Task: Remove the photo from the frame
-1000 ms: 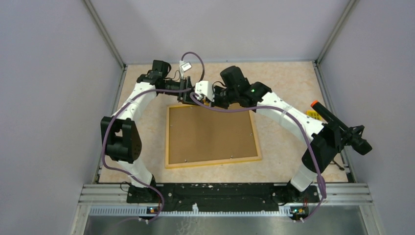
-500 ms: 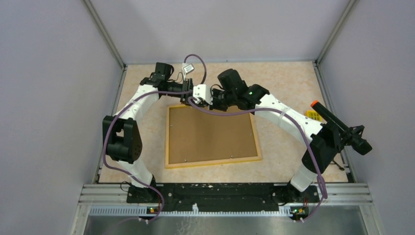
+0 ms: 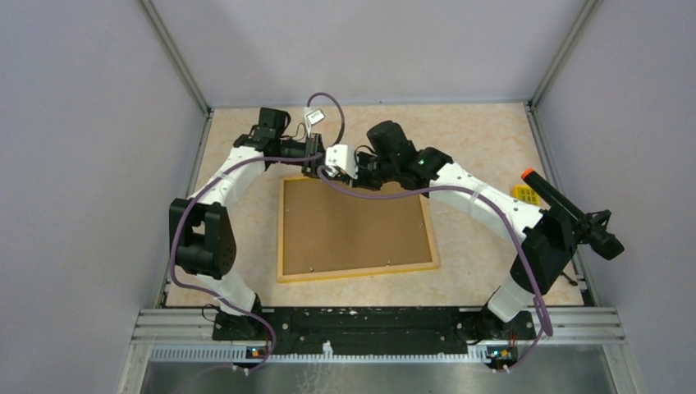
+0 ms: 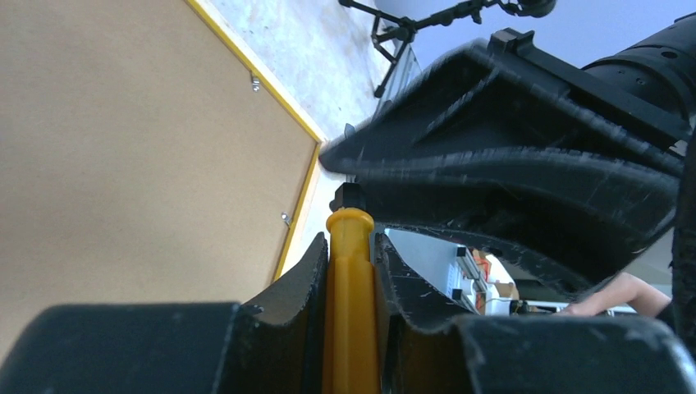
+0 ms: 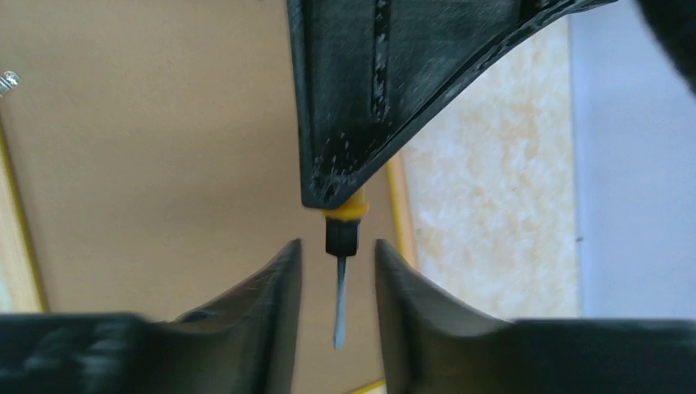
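frame (image 3: 353, 226): face down on table (image 3: 484, 139), back on | photo: not seen, not out yet | left gripper (image 4: 351, 246): clamped on screwdriver (image 4: 351, 320) | right gripper (image 5: 338, 254): apart | nearly all left

Overhead light: bright, even and cool white across the table (image 3: 484, 139), no glare.
Shadows: faint and soft-edged under both arms.
Left wrist view: left fingers (image 4: 287, 295) loom dark and blurred; the screwdriver handle (image 4: 351, 304) is soft too.
Right wrist view: right fingers (image 5: 263, 304) are smeared, the frame (image 5: 164, 164) behind is flat-lit and hazy.
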Robot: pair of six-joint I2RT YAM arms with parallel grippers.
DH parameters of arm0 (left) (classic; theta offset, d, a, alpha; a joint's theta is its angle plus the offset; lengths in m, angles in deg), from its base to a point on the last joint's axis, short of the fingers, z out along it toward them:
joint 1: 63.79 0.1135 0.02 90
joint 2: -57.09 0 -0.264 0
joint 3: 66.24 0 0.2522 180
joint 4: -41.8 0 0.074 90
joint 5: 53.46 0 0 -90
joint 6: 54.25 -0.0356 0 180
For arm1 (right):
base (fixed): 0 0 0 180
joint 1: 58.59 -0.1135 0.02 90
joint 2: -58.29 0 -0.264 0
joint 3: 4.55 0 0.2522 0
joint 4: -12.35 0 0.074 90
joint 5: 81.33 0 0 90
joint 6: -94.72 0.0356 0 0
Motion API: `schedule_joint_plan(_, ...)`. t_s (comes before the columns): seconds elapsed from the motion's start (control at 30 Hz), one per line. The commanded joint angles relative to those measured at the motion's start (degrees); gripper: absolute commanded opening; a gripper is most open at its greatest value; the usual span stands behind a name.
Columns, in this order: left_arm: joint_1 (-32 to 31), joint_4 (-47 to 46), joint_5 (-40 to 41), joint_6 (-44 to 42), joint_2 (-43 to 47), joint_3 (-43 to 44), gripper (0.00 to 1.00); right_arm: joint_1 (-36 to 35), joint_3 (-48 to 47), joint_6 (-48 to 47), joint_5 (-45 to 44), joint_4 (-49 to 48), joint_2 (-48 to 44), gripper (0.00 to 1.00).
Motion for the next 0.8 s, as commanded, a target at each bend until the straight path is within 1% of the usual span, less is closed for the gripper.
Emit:
schedule_joint_plan(0.0,4.6,6.2,6.8,-8.4,4.2,1.5,0.00,2.4,0.3,4.1,-0.4,-1.4,-3.6,0.70)
schedule_joint_plan(0.07,5.5,11.4,15.0,-14.4,4.6,2.7,0.00,5.3,0.1,6.8,0.8,-1.0,-3.4,0.77)
schedule_joint_plan(0.1,5.6,13.9,18.9,-18.1,4.7,3.3,0.00,6.7,0.2,8.2,1.5,-0.9,-3.2,0.79)
schedule_joint_plan(0.17,5.6,17.5,26.3,-22.6,5.4,3.5,0.00,9.1,0.2,10.4,2.6,-0.4,-2.3,0.82)
schedule_joint_plan(0.3,5.5,21.8,38.9,-29.4,7.2,3.3,0.00,12.8,-0.9,13.3,4.2,0.9,1.0,0.86)
schedule_joint_plan(0.4,5.4,22.7,47.0,-33.3,9.1,2.5,0.00,14.4,-2.9,13.9,4.6,2.5,4.4,0.90)
schedule_joint_plan(0.47,5.5,22.4,50.8,-34.5,10.3,2.0,0.00,15.0,-4.4,14.4,4.9,3.7,7.2,0.92)
schedule_joint_plan(0.53,5.4,22.4,52.9,-35.7,10.9,1.8,0.00,15.4,-6.1,15.0,5.2,4.1,10.3,0.94)
schedule_joint_plan(0.63,5.4,23.5,54.5,-37.0,10.3,2.1,0.00,15.7,-10.6,16.2,5.7,5.7,16.2,0.97)
schedule_joint_plan(0.77,5.5,25.5,55.8,-37.0,9.2,2.7,0.00,16.3,-18.1,17.5,6.8,8.6,24.6,0.99)
